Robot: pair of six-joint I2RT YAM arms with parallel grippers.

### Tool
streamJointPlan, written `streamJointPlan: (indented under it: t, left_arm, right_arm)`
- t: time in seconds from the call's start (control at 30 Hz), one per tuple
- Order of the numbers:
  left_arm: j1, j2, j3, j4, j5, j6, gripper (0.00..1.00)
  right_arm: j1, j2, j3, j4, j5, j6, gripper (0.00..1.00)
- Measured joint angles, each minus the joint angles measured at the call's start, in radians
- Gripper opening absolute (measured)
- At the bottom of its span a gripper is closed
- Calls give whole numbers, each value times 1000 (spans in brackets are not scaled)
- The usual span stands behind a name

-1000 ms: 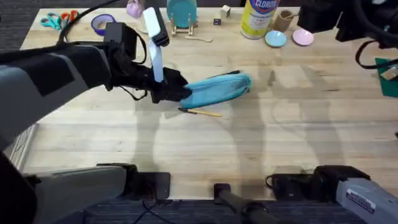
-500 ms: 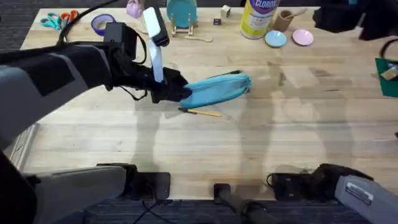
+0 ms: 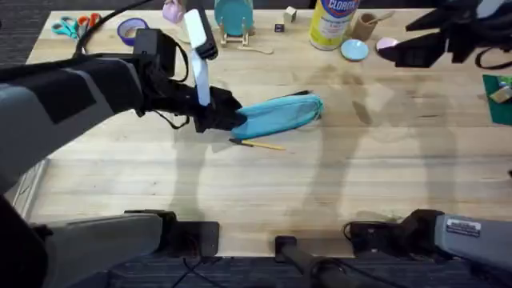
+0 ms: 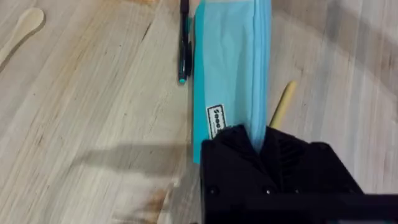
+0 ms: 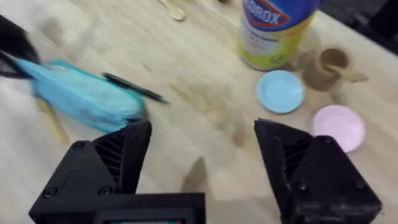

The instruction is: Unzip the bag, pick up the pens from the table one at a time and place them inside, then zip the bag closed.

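The bag (image 3: 280,115) lies on the table (image 3: 320,184) a little left of centre in the overhead view, its long axis slanting from lower left up to the right, with its zipper edge along the near side. The left gripper (image 3: 220,112) sits at the bag's left end, and in the left wrist view its black jaws are closed on that end of the bag (image 4: 230,74), the fabric pinched between them just past a small white label. The yellow pen (image 3: 260,145) lies on the table just beside the bag's near edge, and its pale shaft (image 4: 283,104) sticks out from beside the jaws in the left wrist view. The black pen (image 4: 184,43) lies along the opposite, far edge of the bag, close to it and roughly parallel; the right wrist view shows it (image 5: 134,87) as a thin dark stick by the bag (image 5: 84,96). The right gripper (image 3: 420,50) hangs well apart from the bag, over the far right of the table, and its jaws stand wide open with bare wood between them (image 5: 202,168). Beyond it stand a yellow Clorox canister (image 5: 277,28), a small blue plate (image 5: 281,91), a pink plate (image 5: 339,126) and a brown cup (image 5: 326,65). At the far left corner lie scissors (image 3: 74,25) and a roll of purple tape (image 3: 130,30).
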Motion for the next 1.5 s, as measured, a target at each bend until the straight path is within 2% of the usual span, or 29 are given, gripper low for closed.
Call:
streamJointPlan:
  t: [0.17,0.37,0.67,0.93,1.23,1.37,1.5]
  left_arm:
    - [0,0,0,0,0,0,41]
    - [0,0,0,8,0,0,42]
    - [0,0,0,8,0,0,42]
    - [0,0,0,8,0,0,42]
    - [0,0,0,8,0,0,42]
    - [0,0,0,9,0,0,42]
    - [0,0,0,14,-1,0,42]
  right_arm:
    - [0,37,0,41,128,-72,995]
    - [7,59,2,118,162,-116,995]
    - [7,146,4,-33,-90,-501,995]
    - [4,287,4,-145,-229,-635,995]
    - [4,310,6,-270,-272,-700,996]
    - [4,310,6,-387,-268,-764,996]
    - [4,310,6,-433,-237,-810,995]
